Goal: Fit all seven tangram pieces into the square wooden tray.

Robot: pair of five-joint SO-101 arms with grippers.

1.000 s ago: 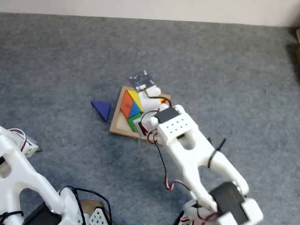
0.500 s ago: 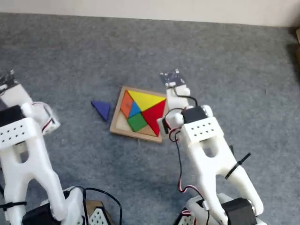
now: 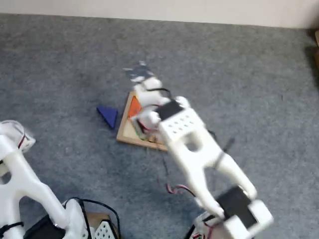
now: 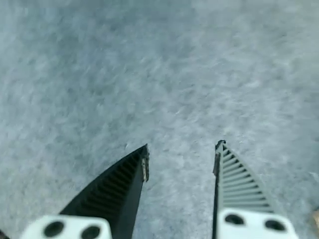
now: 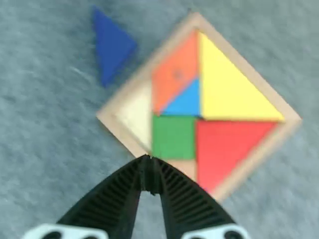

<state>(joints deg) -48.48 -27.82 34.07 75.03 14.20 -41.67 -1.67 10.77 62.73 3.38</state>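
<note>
now that my right gripper (image 5: pixel 151 174) has swung back over the tray (image 5: pixel 110 118), clenched on nothing, and the left gripper (image 4: pixel 180 159) hangs open above bare carpet (image 4: pixel 99 74), i judge the blue triangle (image 5: pixel 110 46), still lying just beside the tray, is the piece left to fit.

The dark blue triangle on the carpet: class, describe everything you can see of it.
The dark blue triangle is a flat piece of a single colour, seemingly painted wood. It lies flat on the grey carpet, just outside the square wooden tray, close to one edge but apart from it. Nothing but the carpet touches it.
</note>
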